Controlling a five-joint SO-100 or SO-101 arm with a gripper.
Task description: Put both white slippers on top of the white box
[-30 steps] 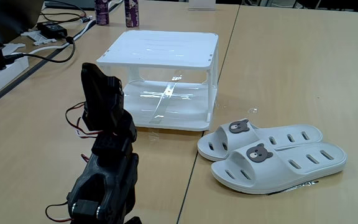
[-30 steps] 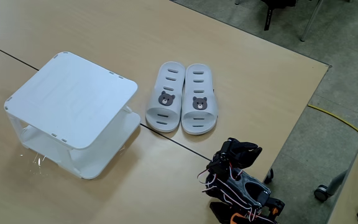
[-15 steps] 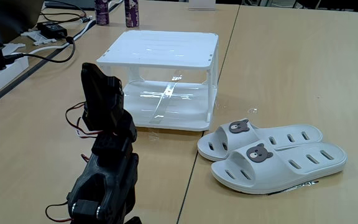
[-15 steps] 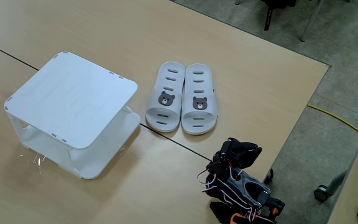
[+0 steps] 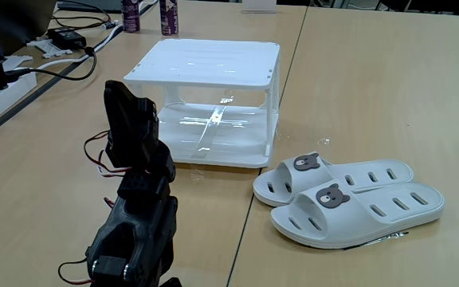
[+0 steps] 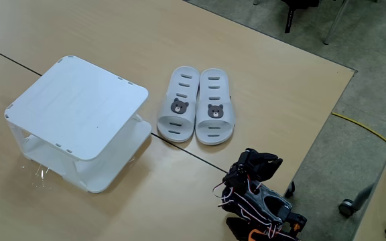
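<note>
Two white slippers (image 5: 347, 199) (image 6: 195, 105) of smooth moulded rubber, each with oval slots and a bear badge, lay side by side at lower right of a fixed view. One smooth white box (image 5: 207, 100) (image 6: 78, 120) stood centre. Folded black arm (image 5: 134, 207); pincer shut.

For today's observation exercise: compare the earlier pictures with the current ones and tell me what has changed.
Nothing visibly changed. The white slippers lie side by side on the table beside the white box, whose top is bare, and the arm stays folded.
</note>
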